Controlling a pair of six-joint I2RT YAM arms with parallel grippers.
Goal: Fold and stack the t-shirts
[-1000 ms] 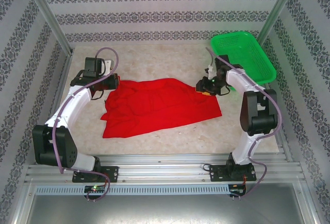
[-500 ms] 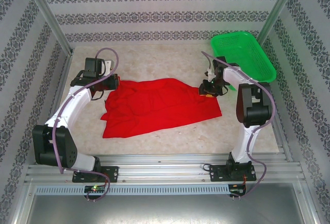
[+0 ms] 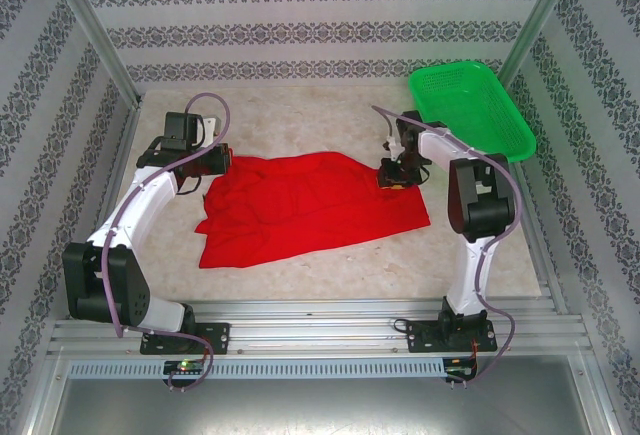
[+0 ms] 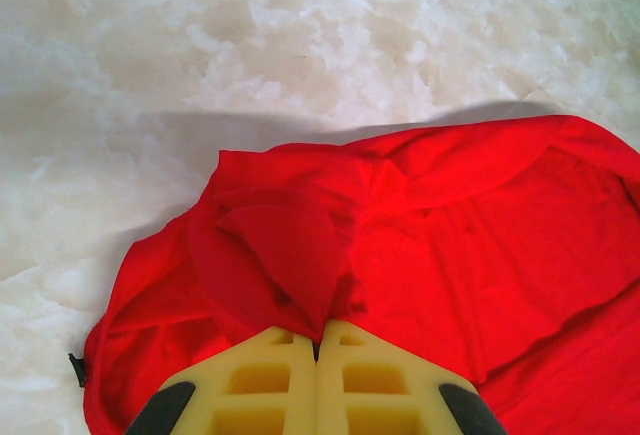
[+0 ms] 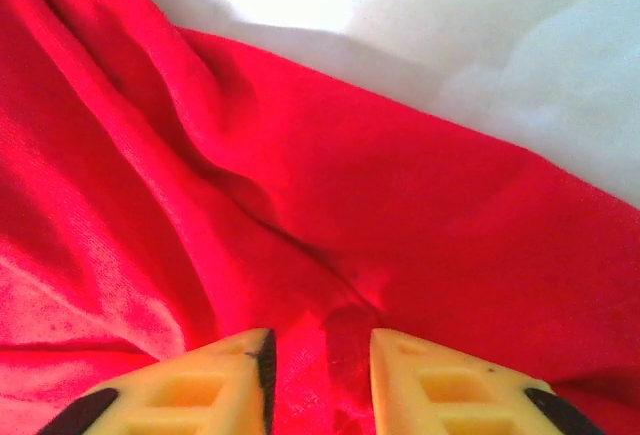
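Red t-shirt (image 3: 310, 205), plain side up: laid rumpled and unfolded at the centre of the table (image 3: 300, 120). Left gripper (image 4: 318, 333) is clamped on cloth at the t-shirt's 10 o'clock corner; right gripper (image 5: 320, 343) is set at its 2 o'clock corner, jaws apart astride a ridge of cloth. Step judged: far corners taken for spreading; the right pinch is to be completed next.

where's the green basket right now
In the top view the green basket sits at the far right corner of the table, just beyond the right gripper and apart from the red t-shirt.
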